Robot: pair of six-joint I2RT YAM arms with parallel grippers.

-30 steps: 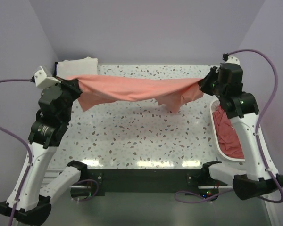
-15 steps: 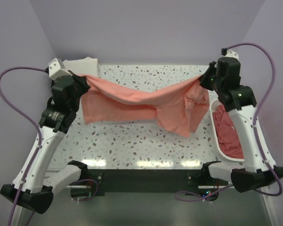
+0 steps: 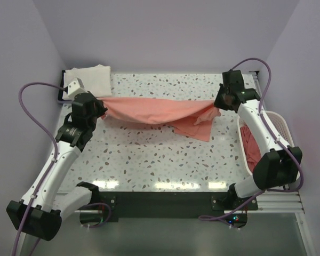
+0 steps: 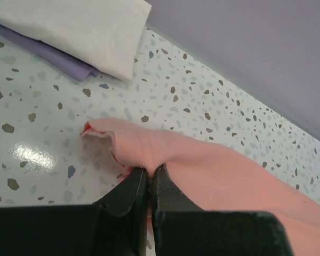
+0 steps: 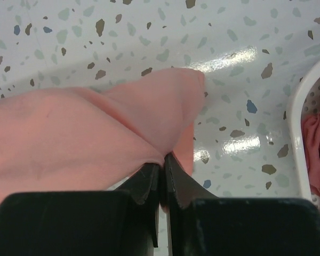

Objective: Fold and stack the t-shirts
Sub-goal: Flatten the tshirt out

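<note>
- The left claw (image 4: pixel 149 176) is clenched on one end of the salmon-pink t-shirt (image 3: pixel 154 111). Its two dark fingers are pressed together, with a seamed fold of cloth pinched between them.
- The right claw (image 5: pixel 162 160) is clenched on the other end of the same shirt. Its fingers are shut tight on a bunched corner of the fabric.
- The shirt hangs between the two claws as a long band across the far half of the speckled surface (image 3: pixel 160 154).
- Near the right claw the cloth sags, and a loose flap droops toward the near side. Whether that flap touches the surface cannot be told.
- In the left wrist view, a short rounded tip of pink cloth sticks out past the fingers, above the surface.
- A cream-white t-shirt (image 3: pixel 90 79) lies folded flat in the far left corner, just beyond the left claw and apart from the pink shirt.
- In the left wrist view, a lavender cloth (image 4: pixel 53 53) shows under the near edge of the cream one.
- A white lattice basket (image 3: pixel 280 120) sits at the right edge of the surface, beside the right arm.
- The darker pink-red t-shirts (image 3: pixel 252 146) lie crumpled inside it.
</note>
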